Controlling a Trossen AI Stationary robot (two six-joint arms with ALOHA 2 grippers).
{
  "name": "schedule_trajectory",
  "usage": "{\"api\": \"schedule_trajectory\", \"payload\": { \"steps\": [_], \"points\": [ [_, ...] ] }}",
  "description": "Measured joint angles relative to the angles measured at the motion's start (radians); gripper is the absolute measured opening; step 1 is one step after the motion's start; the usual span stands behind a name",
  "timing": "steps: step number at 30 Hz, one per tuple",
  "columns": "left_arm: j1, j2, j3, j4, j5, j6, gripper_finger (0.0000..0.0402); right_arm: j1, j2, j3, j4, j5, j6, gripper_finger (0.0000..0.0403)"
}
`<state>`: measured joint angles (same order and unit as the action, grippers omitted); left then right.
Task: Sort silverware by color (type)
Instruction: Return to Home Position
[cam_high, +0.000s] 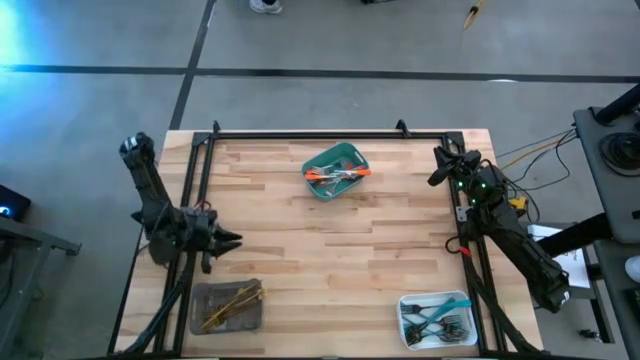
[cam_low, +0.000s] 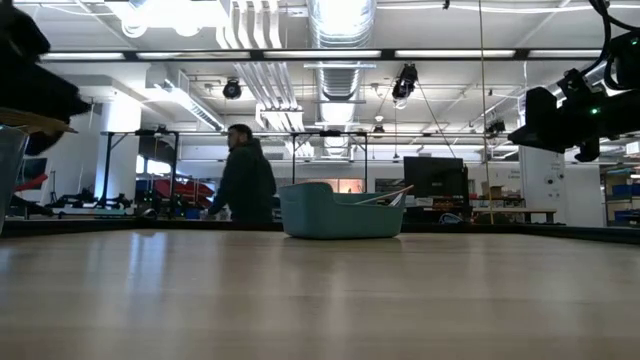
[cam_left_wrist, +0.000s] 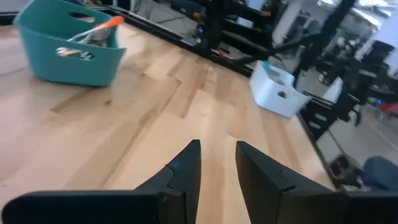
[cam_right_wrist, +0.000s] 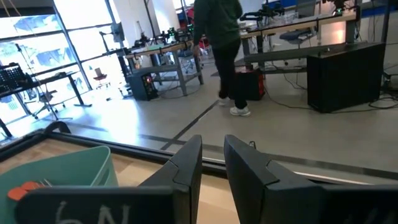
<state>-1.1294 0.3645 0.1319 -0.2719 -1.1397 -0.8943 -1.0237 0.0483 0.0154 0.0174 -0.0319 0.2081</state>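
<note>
Silverware (cam_high: 338, 174) sits sorted in 3 trays: green tray (cam_high: 325, 192) upper centre, grey tray (cam_high: 205, 295) lower left, white tray (cam_high: 405, 322) lower right. Left gripper (cam_high: 234, 240) mid-left, right gripper (cam_high: 437, 172) upper right, fingers narrowly parted and empty; retract the left slowly, high above the trays.

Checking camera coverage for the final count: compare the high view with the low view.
Only the high view: the white tray with teal-handled forks, and the red-orange-handled forks. Only the low view: a person's upper body in the room behind. Both: the green tray, the grey tray with gold forks, the wooden table and the arms, left pincer at the table's left edge, right pincer at its right edge, both empty.
</note>
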Motion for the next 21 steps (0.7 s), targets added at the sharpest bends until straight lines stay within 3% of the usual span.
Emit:
{"api": "schedule_trajectory", "payload": {
  "steps": [6, 10, 16, 21],
  "points": [
    [0.191, -0.105, -0.074, 0.222, 0.148, 0.307, 0.0084, 0.0, 0.0, 0.0, -0.002, 0.001, 0.0, 0.0061],
    [0.343, -0.16, -0.116, 0.313, 0.187, 0.473, 0.0084, 0.0, 0.0, 0.0, -0.003, 0.006, 0.0, 0.0061],
    [0.574, -0.203, -0.122, 0.328, 0.197, 0.524, 0.0084, 0.0, 0.0, 0.0, -0.004, 0.006, -0.001, 0.0061],
    [0.713, -0.253, -0.122, 0.34, 0.321, 0.621, 0.0084, 0.0, 0.0, 0.0, -0.004, 0.006, 0.0, 0.0061]
  ]
}}
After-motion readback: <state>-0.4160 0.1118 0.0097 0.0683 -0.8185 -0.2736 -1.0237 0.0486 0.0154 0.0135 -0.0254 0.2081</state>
